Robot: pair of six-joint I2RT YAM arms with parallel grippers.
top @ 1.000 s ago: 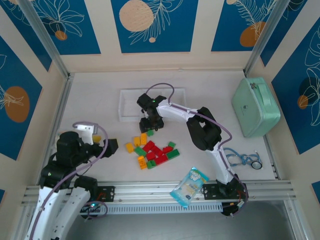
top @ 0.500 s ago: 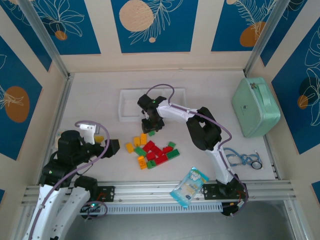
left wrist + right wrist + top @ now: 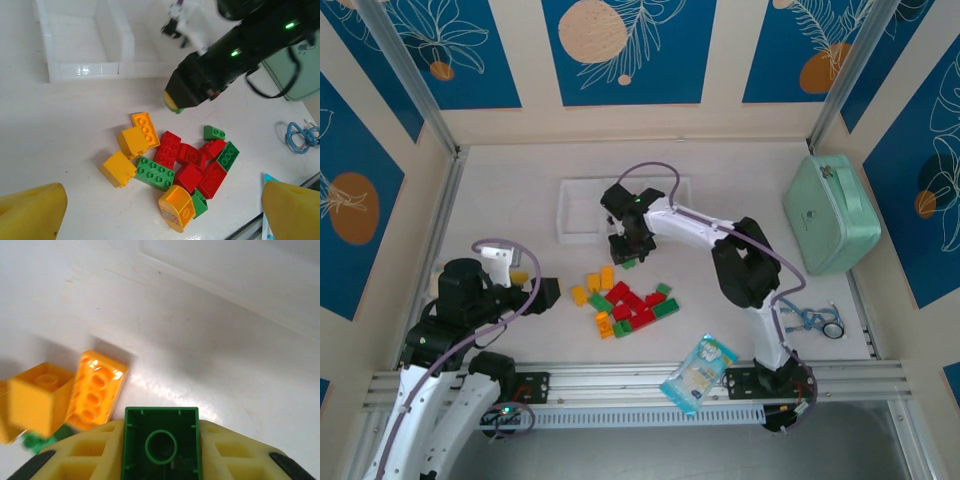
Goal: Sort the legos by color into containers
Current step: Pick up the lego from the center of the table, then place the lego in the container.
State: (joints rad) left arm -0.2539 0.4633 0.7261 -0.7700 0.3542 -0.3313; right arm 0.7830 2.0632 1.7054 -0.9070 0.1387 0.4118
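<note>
Between blue-panelled walls (image 3: pixel 630 50), legos (image 3: pixel 630 305) dot the white table (image 3: pixel 500 220).

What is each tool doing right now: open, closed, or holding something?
Left tool: open, empty.
Right tool: closed on a green lego.

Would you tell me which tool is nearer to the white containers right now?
Right. The right tool, gripping a green lego, is just in front of the containers; the left tool sits farther off, near-left.
</note>
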